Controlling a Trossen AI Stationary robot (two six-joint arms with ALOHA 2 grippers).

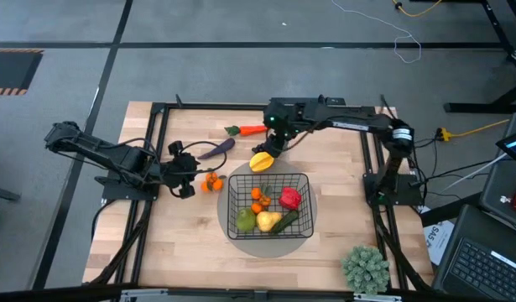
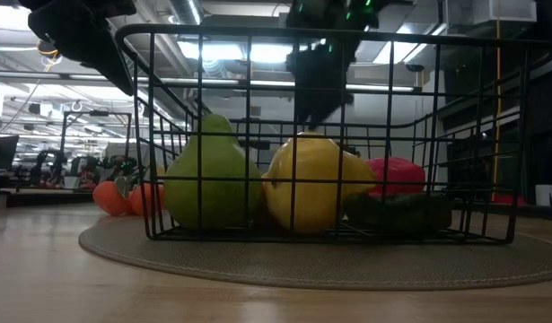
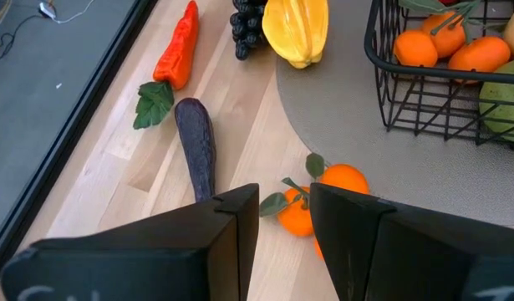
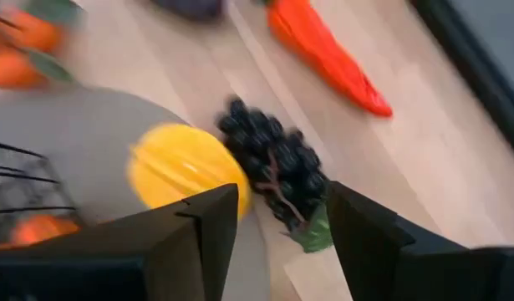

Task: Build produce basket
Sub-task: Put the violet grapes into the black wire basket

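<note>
The black wire basket (image 1: 307, 179) stands on a grey round mat (image 3: 340, 125). It holds a green fruit (image 2: 208, 175), a yellow fruit (image 2: 311, 184), a red pepper (image 1: 289, 198), a cucumber (image 1: 284, 223) and tangerines (image 1: 259, 198). Outside it lie a carrot (image 4: 328, 54), an eggplant (image 3: 196, 142), a yellow fruit (image 4: 177, 163), dark grapes (image 4: 273, 163) and leafy tangerines (image 3: 323, 192). My right gripper (image 4: 282, 226) hangs open above the grapes, pointing steeply down. My left gripper (image 3: 283, 213) stands open just short of the loose tangerines, touching nothing.
A bushy pale-green plant (image 1: 365, 268) sits at the table's near right corner. Black frame rails (image 1: 157, 134) run along the table's left and right sides. Bare wood lies near the front edge, left of the mat.
</note>
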